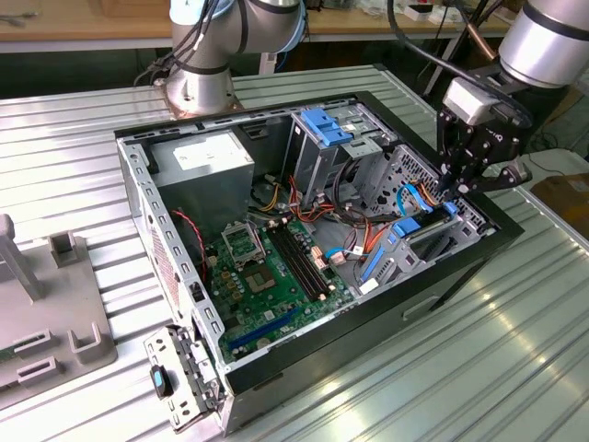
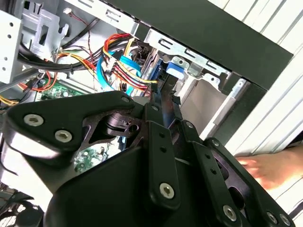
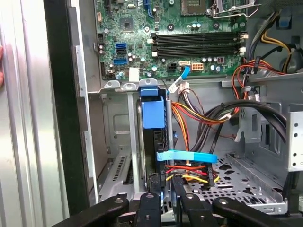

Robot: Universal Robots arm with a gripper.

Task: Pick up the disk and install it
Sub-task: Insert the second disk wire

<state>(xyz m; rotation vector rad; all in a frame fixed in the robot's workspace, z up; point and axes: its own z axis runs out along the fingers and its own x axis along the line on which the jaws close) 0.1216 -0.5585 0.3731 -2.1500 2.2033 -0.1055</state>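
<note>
The disk (image 1: 403, 232) stands on edge in the drive bay at the open computer case's (image 1: 479, 241) corner on the exterior view's right, its blue carrier (image 3: 153, 112) along the top edge. My gripper (image 1: 449, 195) reaches down into that bay from above. In the first wrist view its black fingers (image 3: 152, 196) sit on either side of the disk's near end, still part open. The second wrist view has the gripper (image 2: 161, 101) narrowing to the thin edge just before the blue carrier (image 2: 174, 71).
Red, yellow and blue cables (image 3: 187, 156) crowd the bay beside the disk. The motherboard (image 1: 276, 267), power supply (image 1: 207, 161) and a metal drive cage with a blue latch (image 1: 324, 124) fill the case. A person's hand (image 2: 265, 168) rests outside the case wall. Grey fixtures (image 1: 55, 322) stand on the exterior view's left.
</note>
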